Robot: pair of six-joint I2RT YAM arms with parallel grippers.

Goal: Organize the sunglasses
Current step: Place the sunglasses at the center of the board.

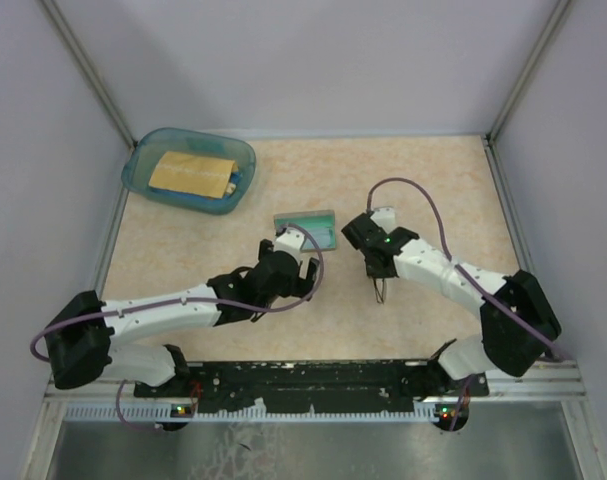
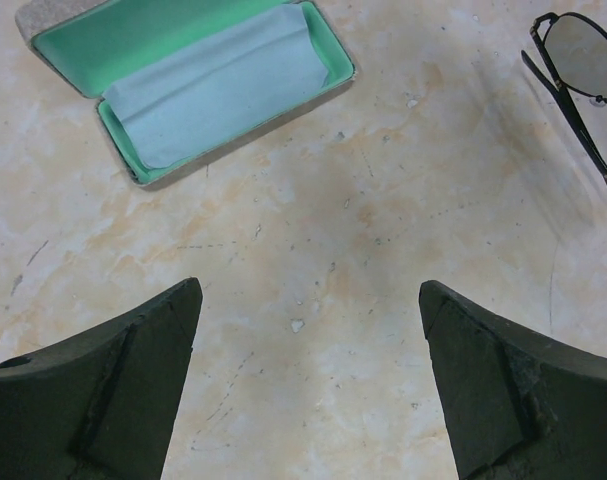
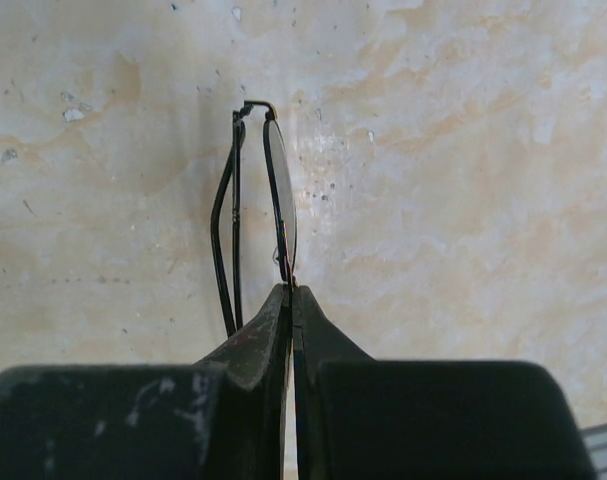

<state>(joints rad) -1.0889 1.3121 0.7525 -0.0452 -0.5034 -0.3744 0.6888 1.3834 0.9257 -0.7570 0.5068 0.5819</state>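
Note:
The sunglasses (image 3: 283, 200) are folded and hang edge-on from my right gripper (image 3: 291, 295), which is shut on the rim of one lens and holds them above the tabletop. In the top view they dangle below the right gripper (image 1: 379, 268) as a thin dark frame (image 1: 381, 289). They also show at the top right of the left wrist view (image 2: 581, 60). The grey case (image 2: 133, 40) lies open with its teal lining up and a light blue cloth (image 2: 213, 85) inside. My left gripper (image 2: 308, 300) is open and empty, just in front of the case (image 1: 308, 228).
A blue plastic bin (image 1: 143, 170) with a tan padded item (image 1: 191, 172) stands at the back left. Grey walls and metal posts enclose the beige table (image 1: 433, 190). A black rail (image 1: 303, 378) runs along the near edge.

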